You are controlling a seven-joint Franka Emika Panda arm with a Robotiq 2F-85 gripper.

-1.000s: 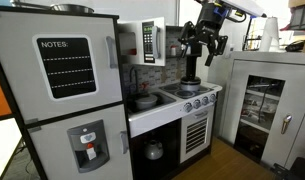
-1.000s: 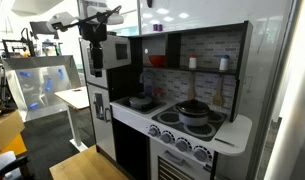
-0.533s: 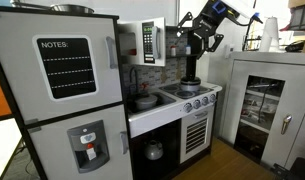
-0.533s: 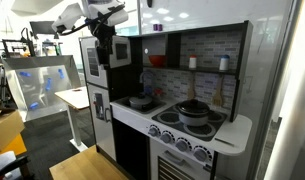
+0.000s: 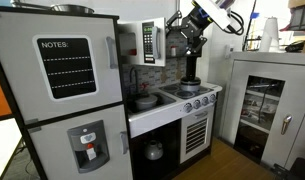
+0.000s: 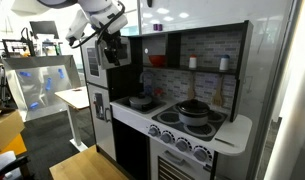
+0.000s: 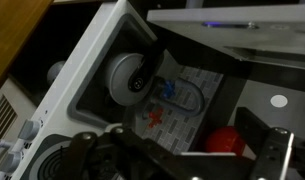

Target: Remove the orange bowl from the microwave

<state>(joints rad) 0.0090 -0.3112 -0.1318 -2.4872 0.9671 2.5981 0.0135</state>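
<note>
The white microwave [image 5: 150, 41] hangs above the toy kitchen counter, and its door [image 6: 94, 58] stands open. The orange bowl [image 6: 157, 60] sits inside the dark cavity; in the wrist view it [image 7: 228, 140] shows as a red round shape at the lower right. My gripper [image 5: 188, 40] hovers at the microwave's open side, also seen in an exterior view [image 6: 113, 47]. In the wrist view its jaws [image 7: 190, 148] are spread apart with nothing between them, a short way from the bowl.
A grey pot [image 6: 195, 112] stands on the stove and a pan [image 6: 140, 101] sits in the sink below the microwave. The tall fridge [image 5: 62, 90] stands beside it, the white oven door [image 5: 157, 150] below. A white cabinet [image 5: 262, 105] stands nearby.
The arm has swung toward the microwave and the gripper has moved from in front of the door to the mouth of the cavity. The bowl has not moved.
</note>
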